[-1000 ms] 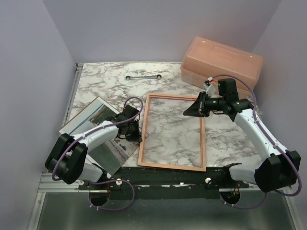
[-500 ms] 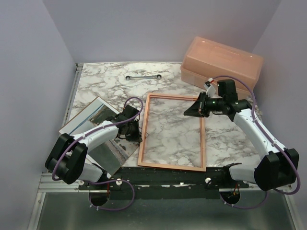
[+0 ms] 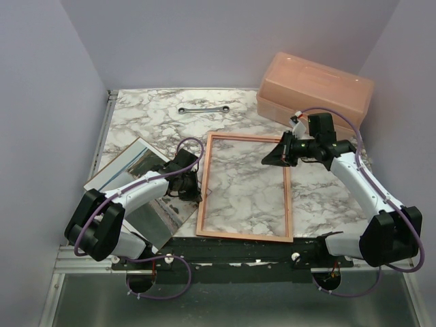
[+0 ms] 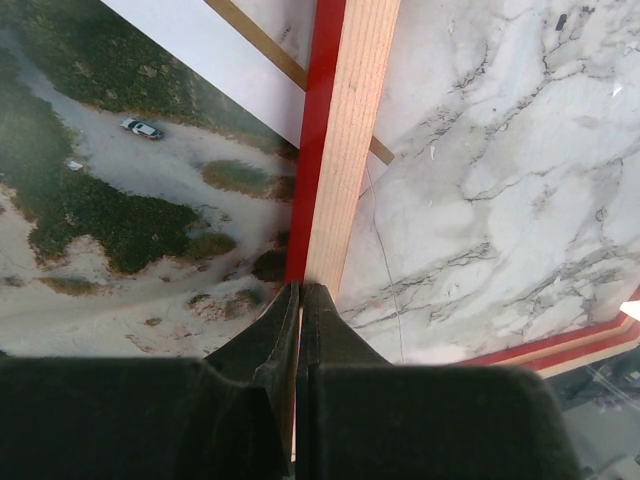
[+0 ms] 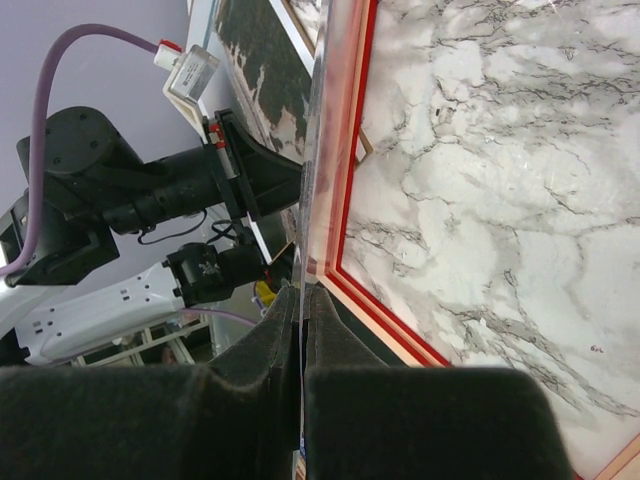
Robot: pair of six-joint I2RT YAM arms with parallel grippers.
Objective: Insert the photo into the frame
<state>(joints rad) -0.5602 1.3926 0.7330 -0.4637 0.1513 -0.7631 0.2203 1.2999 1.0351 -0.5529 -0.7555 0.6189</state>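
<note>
At one long rail of the frame, the left gripper is shut; the right gripper holds a thin clear sheet above the frame. The frame seems light, stiff and thin. Just left, the photo lies flat, partly under the rail; it seems flimsy, best taken by its white edge. No writing reads.

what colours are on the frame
Red with a pale wood side; the frame shows best in the left wrist view.
</note>
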